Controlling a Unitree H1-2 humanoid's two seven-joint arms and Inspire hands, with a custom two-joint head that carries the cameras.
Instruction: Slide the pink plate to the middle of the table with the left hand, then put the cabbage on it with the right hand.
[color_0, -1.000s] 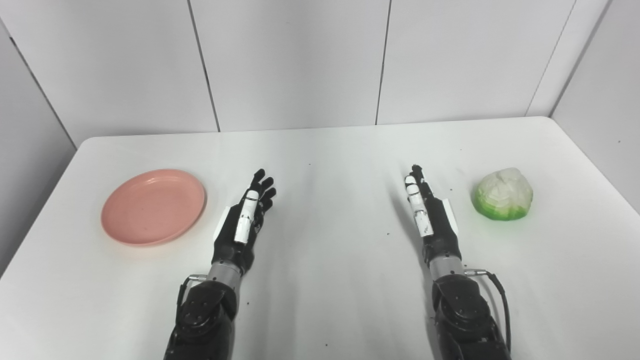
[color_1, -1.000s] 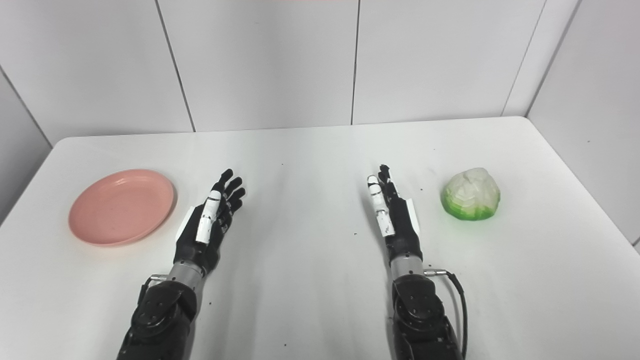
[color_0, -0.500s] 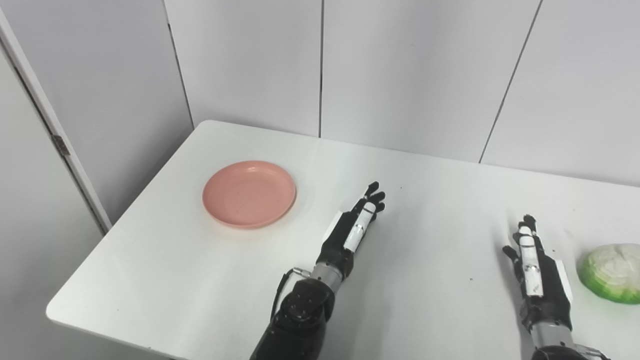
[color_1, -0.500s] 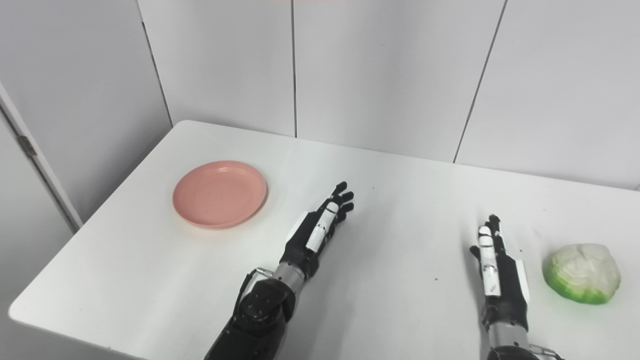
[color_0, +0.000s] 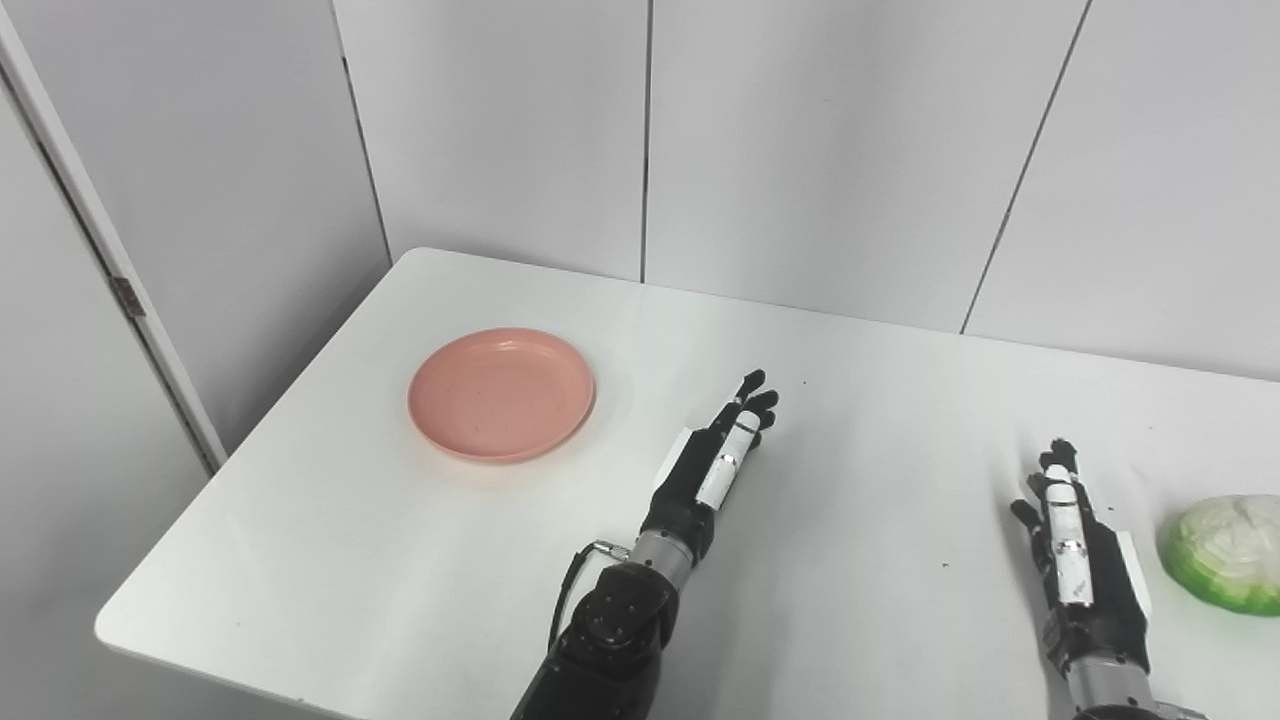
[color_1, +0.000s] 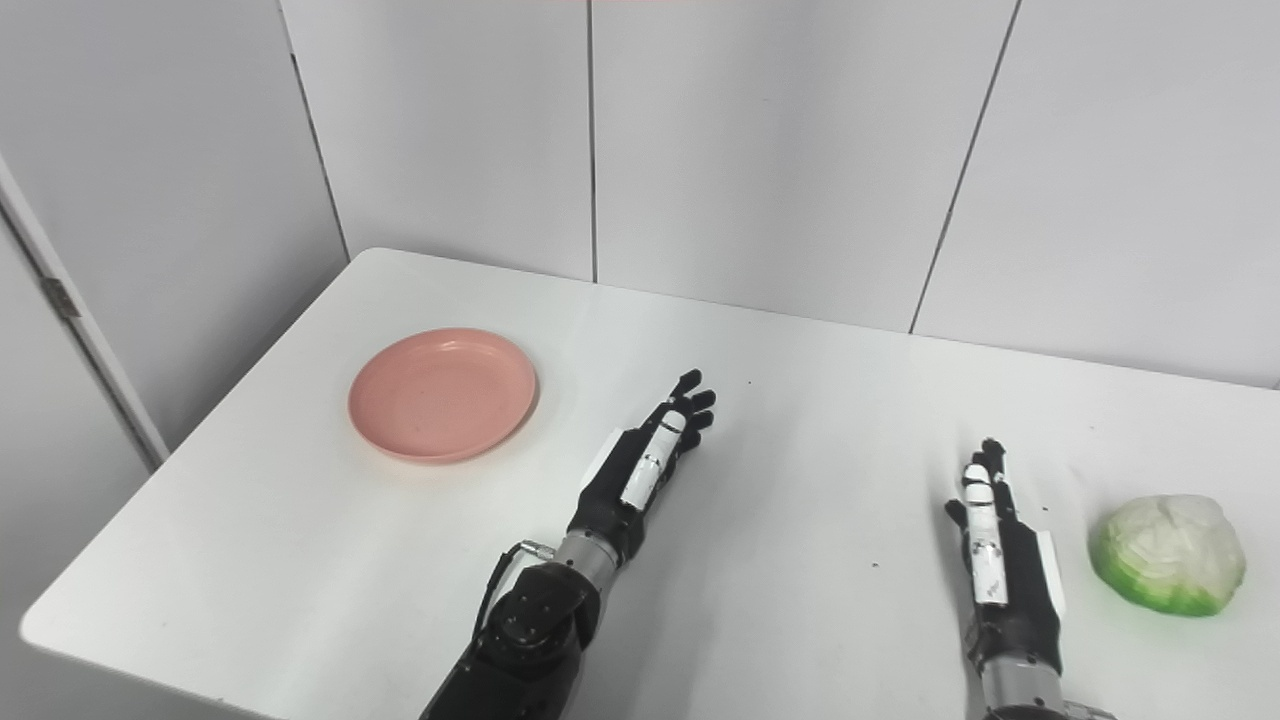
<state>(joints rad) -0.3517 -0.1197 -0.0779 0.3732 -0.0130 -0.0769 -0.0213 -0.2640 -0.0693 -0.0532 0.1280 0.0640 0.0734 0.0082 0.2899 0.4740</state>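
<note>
My left hand (color_0: 712, 462) lies low over the desk (color_0: 330, 560), fingers stretched out straight and a little apart, holding nothing. Its fingertips point away from me and slightly to the right. The pink plate (color_0: 501, 392) sits flat on the desk to the left of this hand and a little farther from me, near the desk's left edge; there is a clear strip of white desk between the plate's rim and my fingers, so they are not touching. The plate carries nothing.

My right hand (color_1: 1003, 565) is also held flat and extended near the bottom edge of the view, fingers straight and close together, thumb side up, with nothing in its hold. The cabbage (color_1: 1168, 554), pale white on top and green around its lower edge, rests on the desk just to the right of this hand, close beside it but apart from it. In the left eye view the cabbage is partly cut off by the frame edge.

The two hands are well apart, with bare white desk between them. Grey wall panels (color_0: 820, 150) stand behind the desk's far edge.
</note>
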